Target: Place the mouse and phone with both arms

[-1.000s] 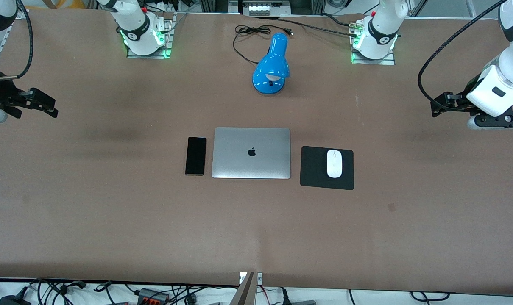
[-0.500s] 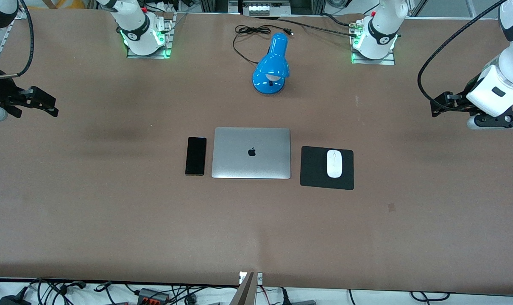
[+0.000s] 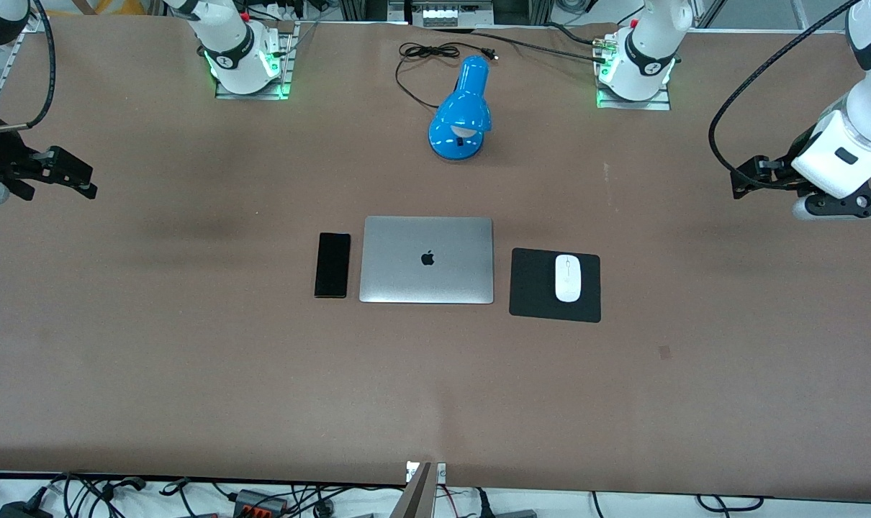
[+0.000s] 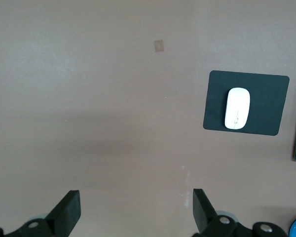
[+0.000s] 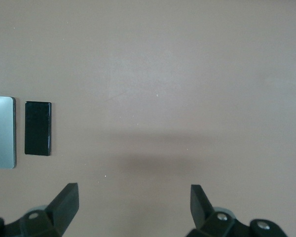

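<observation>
The white mouse [image 3: 567, 278] lies on a black mouse pad [image 3: 533, 284] beside the laptop, toward the left arm's end of the table; it also shows in the left wrist view [image 4: 237, 107]. The black phone [image 3: 332, 264] lies beside the laptop toward the right arm's end, and shows in the right wrist view [image 5: 38, 128]. My left gripper [image 3: 743, 183] is open and empty, held high over bare table well apart from the mouse; the wrist view shows it wide open [image 4: 136, 207]. My right gripper [image 3: 83, 183] is open and empty over bare table, well apart from the phone [image 5: 134, 202].
A closed silver laptop [image 3: 427, 260] lies mid-table between phone and mouse pad. A blue desk lamp [image 3: 461, 111] with a black cord lies farther from the front camera than the laptop. The arm bases [image 3: 245, 61] [image 3: 635, 68] stand along the table's edge.
My right gripper has stayed in practically the same place. The left gripper, phone and mouse have not moved.
</observation>
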{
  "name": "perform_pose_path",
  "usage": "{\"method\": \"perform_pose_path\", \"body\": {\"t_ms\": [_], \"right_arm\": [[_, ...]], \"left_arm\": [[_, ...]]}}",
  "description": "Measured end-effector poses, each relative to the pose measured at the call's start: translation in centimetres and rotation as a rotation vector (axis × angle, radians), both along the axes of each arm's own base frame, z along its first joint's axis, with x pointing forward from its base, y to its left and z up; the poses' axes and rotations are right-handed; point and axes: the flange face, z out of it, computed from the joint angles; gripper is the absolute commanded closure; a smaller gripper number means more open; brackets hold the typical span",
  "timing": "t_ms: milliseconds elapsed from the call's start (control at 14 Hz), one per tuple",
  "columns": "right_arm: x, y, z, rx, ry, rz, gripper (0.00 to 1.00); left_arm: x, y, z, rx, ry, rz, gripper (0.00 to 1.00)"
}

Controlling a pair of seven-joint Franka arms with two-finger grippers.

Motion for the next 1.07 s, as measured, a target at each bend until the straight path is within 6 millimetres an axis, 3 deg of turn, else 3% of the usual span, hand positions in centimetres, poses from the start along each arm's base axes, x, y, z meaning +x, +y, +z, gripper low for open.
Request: {"method": "perform_pose_path", "body": {"t_ms": [1071], "right_arm": [[-0.51,0.06,0.53,0.001,0.005,0.0,0.0]], "left_arm": [[0.0,0.01,0.0,0.0,0.0,0.0,0.0]]}}
